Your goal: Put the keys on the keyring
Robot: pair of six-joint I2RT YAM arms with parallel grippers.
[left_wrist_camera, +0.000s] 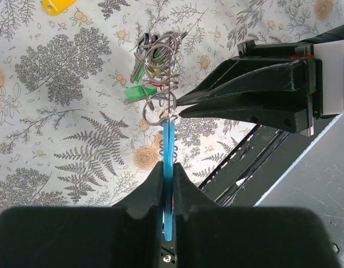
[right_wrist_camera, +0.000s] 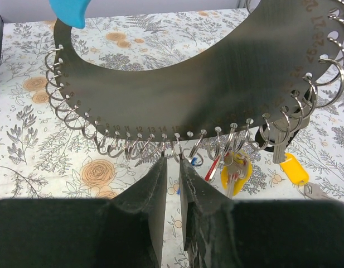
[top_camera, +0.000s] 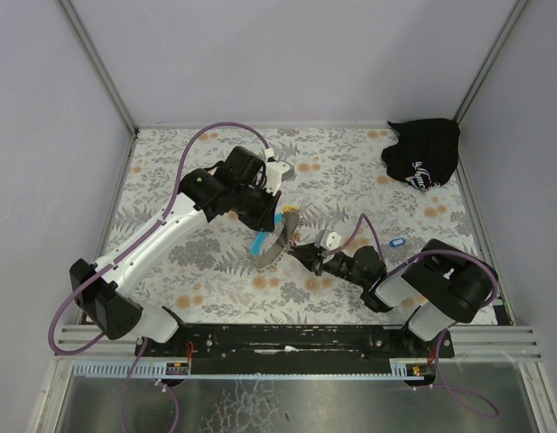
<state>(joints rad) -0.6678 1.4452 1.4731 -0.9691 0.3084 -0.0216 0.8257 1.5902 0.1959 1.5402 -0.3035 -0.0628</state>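
Note:
The keyring is a crescent-shaped grey metal plate (right_wrist_camera: 177, 84) with numbered holes and several split rings along its edge, and a light-blue grip (left_wrist_camera: 169, 145). It is held upright over the table (top_camera: 276, 242). My left gripper (left_wrist_camera: 168, 167) is shut on the blue grip. My right gripper (right_wrist_camera: 173, 159) is closed to a narrow gap, its tips on a ring (left_wrist_camera: 160, 107) near hole 15. A green tag (left_wrist_camera: 135, 92) and a yellow-headed key (right_wrist_camera: 238, 173) hang from the rings. A yellow key (left_wrist_camera: 57, 5) lies on the table by the plate. A blue key (top_camera: 396, 243) lies just beyond my right arm.
A black cloth bag (top_camera: 422, 153) with white print lies at the back right corner. The flower-patterned table (top_camera: 350, 180) is walled in on three sides. The black base rail (top_camera: 296, 338) runs along the near edge.

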